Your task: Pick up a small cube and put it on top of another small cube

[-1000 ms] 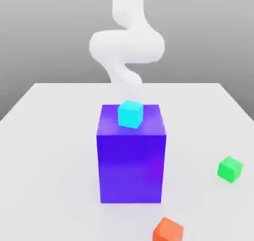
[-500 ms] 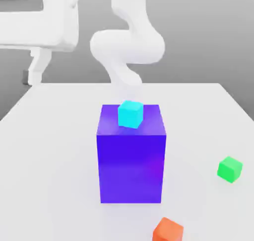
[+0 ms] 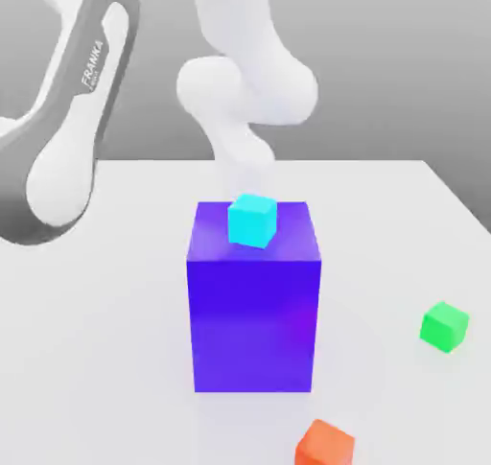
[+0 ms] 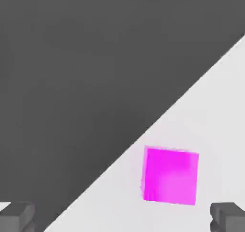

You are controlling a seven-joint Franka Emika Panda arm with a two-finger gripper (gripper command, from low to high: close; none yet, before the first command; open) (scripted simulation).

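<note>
I see the white Franka arm [image 3: 67, 137] bent at the exterior view's left; dark grey gripper [image 4: 122, 216] fingertips [image 4: 16, 214] spread wide.

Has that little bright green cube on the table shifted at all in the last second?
No. The small bright green cube sits at the same spot on the white table, to the exterior view's right of the large blue-purple block, exactly as before.

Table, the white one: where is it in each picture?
Exterior view: the white table covers the lower half, under the blue-purple block.
Hand view: the white table is the pale area under the pink cube.
Shared landmark: the table's edge against the grey backdrop.
</note>
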